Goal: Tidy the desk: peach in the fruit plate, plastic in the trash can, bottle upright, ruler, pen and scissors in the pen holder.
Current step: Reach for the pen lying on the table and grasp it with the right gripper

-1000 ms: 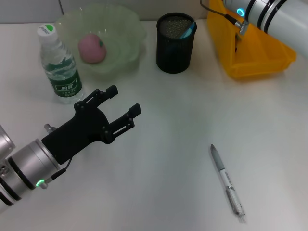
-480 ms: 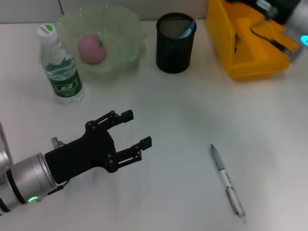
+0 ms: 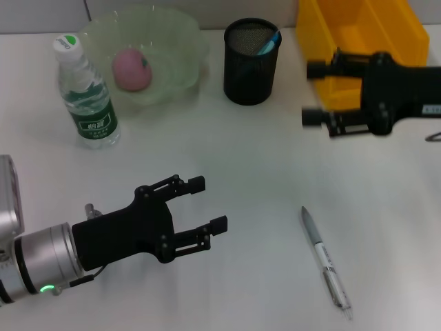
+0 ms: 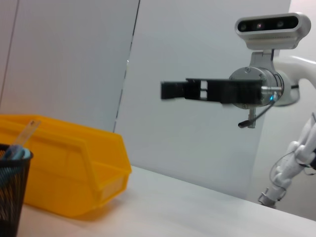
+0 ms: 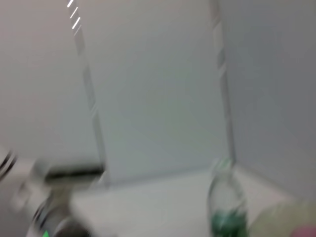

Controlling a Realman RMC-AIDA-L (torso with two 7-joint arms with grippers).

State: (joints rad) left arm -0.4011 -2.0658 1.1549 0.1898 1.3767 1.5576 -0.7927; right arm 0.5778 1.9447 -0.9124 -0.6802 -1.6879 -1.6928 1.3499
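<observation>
Head view: white matte surface (image 3: 262,207), smooth and bare around the pen. Yellow hard-plastic trash can (image 3: 358,41) at the far right, open-topped, boxy. Pale green translucent fruit plate (image 3: 176,48) with wavy rim holds the pink, round peach (image 3: 131,69). Clear ribbed bottle (image 3: 86,93), green label, white cap, stands upright just beside the plate. Black mesh pen holder (image 3: 251,62), cylindrical, something blue already inside. Left gripper (image 3: 200,205) hovers low at near left, jaws wide, empty. Right gripper (image 3: 313,93) hangs in front of the trash can, jaws wide, empty. Grey slim pen (image 3: 324,261) lies flat at near right, well apart from both grippers.

Risks: pen is thin and round, likely rolls or slips from a flat pinch; both arms converging on it could collide; a swing toward the holder could knock it over.
</observation>
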